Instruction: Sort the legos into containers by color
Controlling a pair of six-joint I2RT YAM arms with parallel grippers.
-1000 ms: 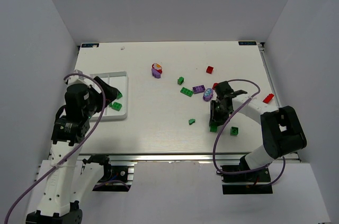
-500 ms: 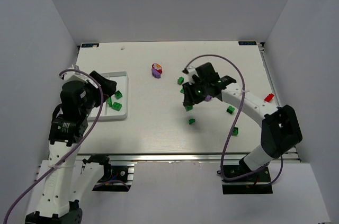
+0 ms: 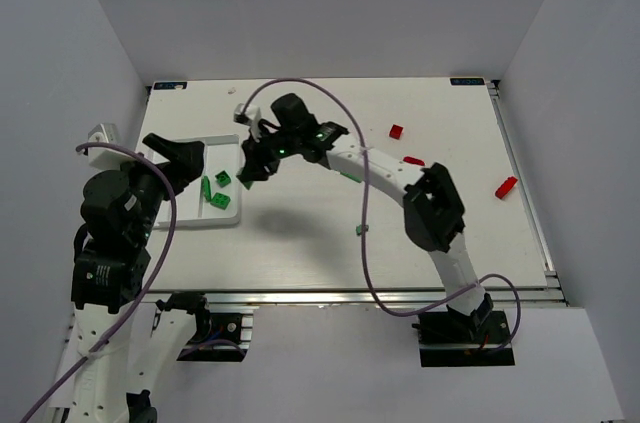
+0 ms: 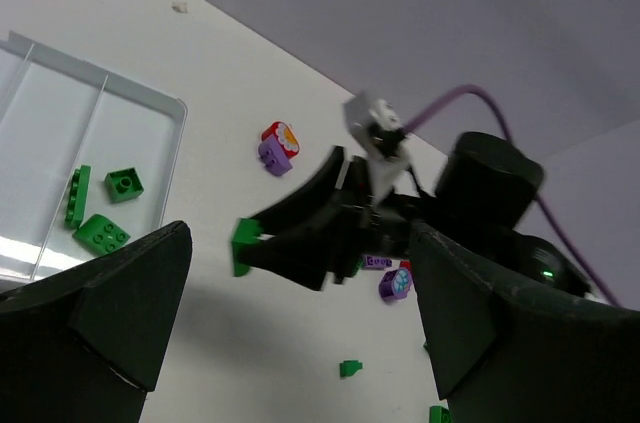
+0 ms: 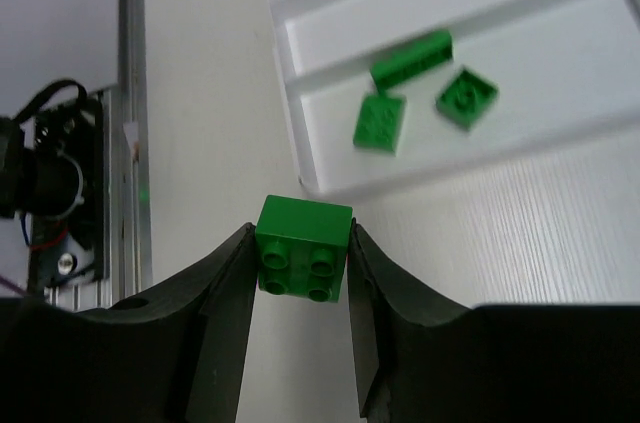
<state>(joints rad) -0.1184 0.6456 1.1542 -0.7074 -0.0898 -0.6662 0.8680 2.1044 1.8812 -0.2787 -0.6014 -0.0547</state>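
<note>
My right gripper [image 5: 300, 248] is shut on a green four-stud lego [image 5: 303, 243] and hangs just off the right edge of the white tray [image 5: 520, 3], the containers. From above, that gripper [image 3: 250, 171] and its green lego [image 3: 245, 183] sit beside the tray [image 3: 190, 218]. One tray compartment holds three green legos [image 3: 220, 201]. My left gripper [image 3: 188, 156] stands open over the tray with nothing in it. Red legos [image 3: 396, 131] and a small green one [image 3: 362, 230] lie on the table to the right. A rounded purple and red lego [image 4: 278, 146] shows in the left wrist view.
The right arm [image 3: 370, 163] stretches across the table's middle, its purple cable [image 3: 365, 243] looping over it. A red lego [image 3: 507, 186] lies near the right edge. A purple rounded lego [image 4: 396, 283] and a flat purple one [image 4: 378, 263] lie behind the right gripper.
The right arm has swung left across the table, carrying the green lego from the right-hand cluster to the tray's right edge. The left arm has moved up.
</note>
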